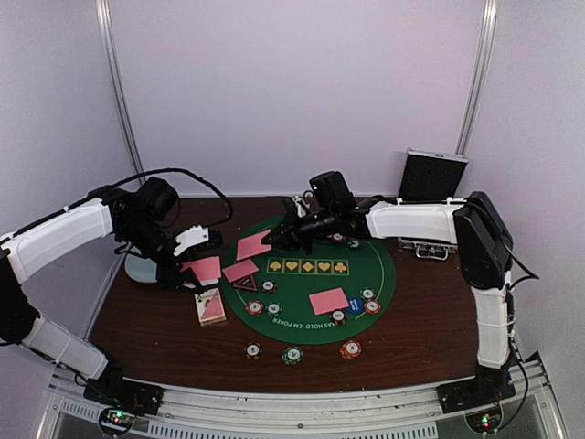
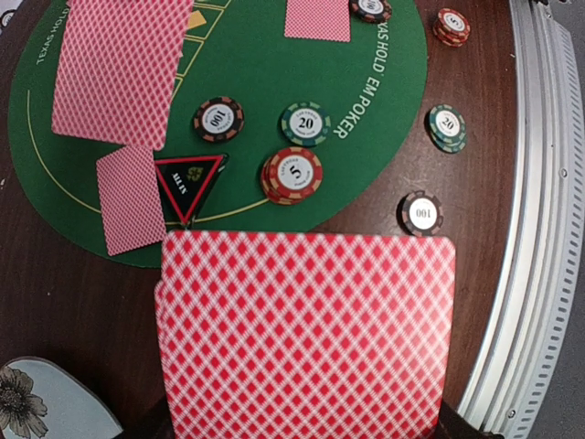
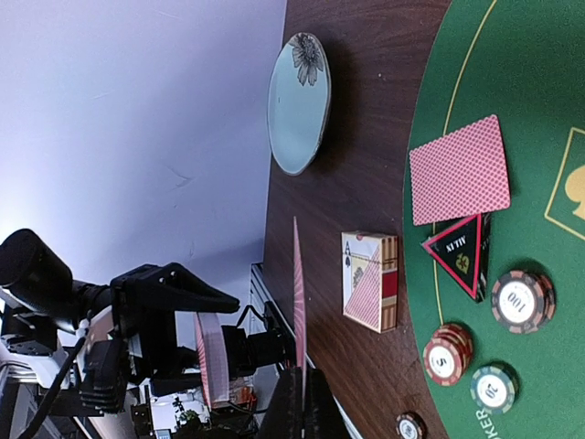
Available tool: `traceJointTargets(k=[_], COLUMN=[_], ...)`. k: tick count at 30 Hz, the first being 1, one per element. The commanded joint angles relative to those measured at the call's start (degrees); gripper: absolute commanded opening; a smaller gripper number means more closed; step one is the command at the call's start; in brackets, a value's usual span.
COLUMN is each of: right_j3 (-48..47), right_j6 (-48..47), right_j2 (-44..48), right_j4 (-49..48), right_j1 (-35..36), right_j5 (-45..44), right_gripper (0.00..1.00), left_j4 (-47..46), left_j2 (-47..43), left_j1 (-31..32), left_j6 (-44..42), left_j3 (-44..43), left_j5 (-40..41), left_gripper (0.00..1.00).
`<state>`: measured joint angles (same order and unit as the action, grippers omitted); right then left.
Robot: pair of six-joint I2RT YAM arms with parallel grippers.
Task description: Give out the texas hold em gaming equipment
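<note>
Evidently both arms carry cards. The left gripper (image 1: 187, 265) is clamped on a deck of pink-red-backed cards (image 2: 306, 338), held flat above the table just off the green mat's (image 2: 274, 73) left edge. The right gripper (image 1: 277, 238) pinches a single card (image 1: 253, 245) over the mat's far-left part, nearer its middle. The flowered dish (image 3: 297, 101) looks empty. What the metal case (image 1: 432, 176) holds cannot be told.

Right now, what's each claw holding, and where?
Left claw grips a deck of pink-red-backed cards across its width; right claw pinches a single card by one end.
</note>
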<state>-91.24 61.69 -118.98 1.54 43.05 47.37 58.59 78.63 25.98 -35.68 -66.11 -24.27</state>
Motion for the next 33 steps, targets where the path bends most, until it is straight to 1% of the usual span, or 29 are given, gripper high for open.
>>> traceJointTargets(k=[1,9,16,20,26,28,32,33], right_j3=[-7.51,-22.54,-34.67,-38.47,-39.80,-39.80,-39.87,-40.14], right_j6=[-3.20,-4.58,-5.81,-6.29,-5.16,-5.24,-6.22,-6.88], right_j2=[-6.42,-18.90,-27.74,-30.77,-33.12,-33.31,-33.10,-32.89], right_j4=[5.04,10.05,14.13,15.14,14.26,14.15,14.86,15.91], right_j1=[0.37,0.20,0.06,0.11,0.11,0.11,0.11,0.03], right_j5=[-0.35,-2.00,-4.85,-6.41,-7.18,-7.46,-7.40,-7.50], right_gripper=[0.00,0.00,0.00,0.00,0.00,0.04,0.28,0.31], left_j4=[-0.15,0.14,0.22,0.22,0.26,0.22,0.25,0.25], left_j2=[-1.68,-2.23,-2.23,-2.19,-1.95,-1.92,-1.94,-2.02], left_j1=[-0.05,-0.05,-0.05,-0.05,-0.05,-0.05,-0.05,-0.05], left_j6=[-0.73,-0.88,-0.71,-0.78,-0.75,-0.78,-0.77,-0.78], left_j3=[-0.52,-0.25,-0.14,-0.08,0.01,0.03,0.01,0.01], left_j5=[-0.65,-0.63,-0.78,-0.74,-0.99,-1.00,-1.03,-1.06], left_gripper=[0.09,0.09,0.09,0.09,0.09,0.09,0.09,0.09])
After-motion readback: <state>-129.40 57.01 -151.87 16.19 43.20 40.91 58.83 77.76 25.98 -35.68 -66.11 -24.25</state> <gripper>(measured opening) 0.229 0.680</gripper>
